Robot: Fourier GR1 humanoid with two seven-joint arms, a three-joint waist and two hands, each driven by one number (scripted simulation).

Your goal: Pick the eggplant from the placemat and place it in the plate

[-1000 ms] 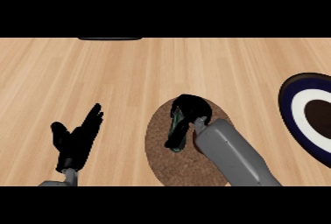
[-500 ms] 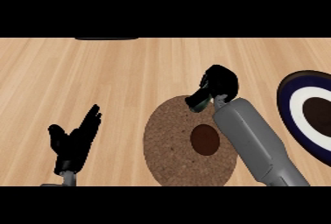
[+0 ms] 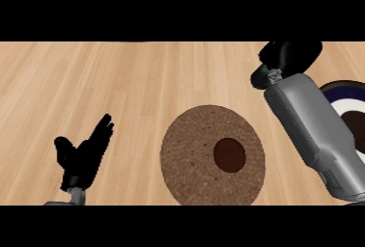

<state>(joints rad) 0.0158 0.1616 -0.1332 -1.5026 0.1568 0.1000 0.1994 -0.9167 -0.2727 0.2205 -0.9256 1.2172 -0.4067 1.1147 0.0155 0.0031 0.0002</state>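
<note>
My right hand (image 3: 291,54) is raised at the upper right, beyond the placemat, with its fingers curled round the eggplant (image 3: 258,80). Only a dark end of the eggplant shows by the wrist; the rest is hidden in the hand. The round brown placemat (image 3: 192,154) lies in the lower middle with a dark oval patch at its centre and nothing on it. The dark-rimmed plate (image 3: 348,96) with a white ring sits at the right edge, largely covered by my right forearm. My left hand (image 3: 84,157) rests open at the lower left, fingers up.
The wooden counter (image 3: 107,82) stretches bare across the left and the far side. My grey right forearm (image 3: 317,135) slants from the lower right corner up over the plate's left part.
My right hand has lifted off the placemat with the eggplant and moved up and to the right, towards the plate. The placemat's centre is now uncovered. The left hand has stayed put.
</note>
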